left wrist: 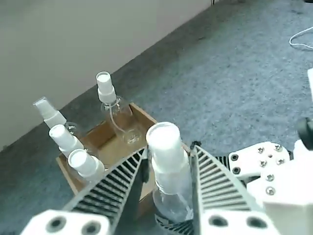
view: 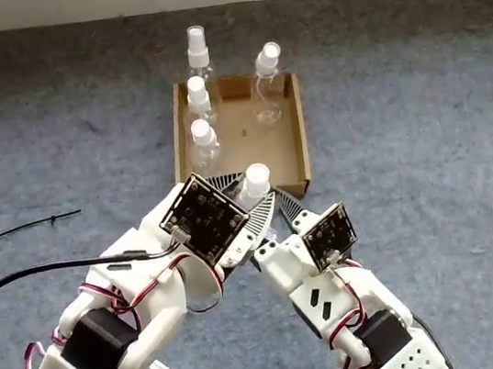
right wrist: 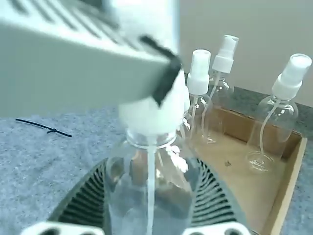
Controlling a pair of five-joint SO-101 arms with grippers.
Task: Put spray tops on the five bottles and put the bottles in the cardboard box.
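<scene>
A clear bottle point(right wrist: 146, 191) stands upright just in front of the cardboard box point(view: 249, 138). My right gripper point(right wrist: 149, 208) is shut on its body. The white spray top point(left wrist: 164, 144) sits on its neck, and my left gripper point(left wrist: 167, 156) is opening around that top. In the high view the left gripper point(view: 256, 188) covers most of the bottle, with the right gripper point(view: 271, 223) right below it. Several capped bottles point(view: 205, 140) stand along the box's left side and far end, one point(view: 267, 75) at the far right corner.
The box point(right wrist: 234, 161) has bare floor in its middle and near right part. A black cable tie point(view: 34, 224) lies on the grey carpet to the left. A black cable point(view: 37, 271) runs to the left arm.
</scene>
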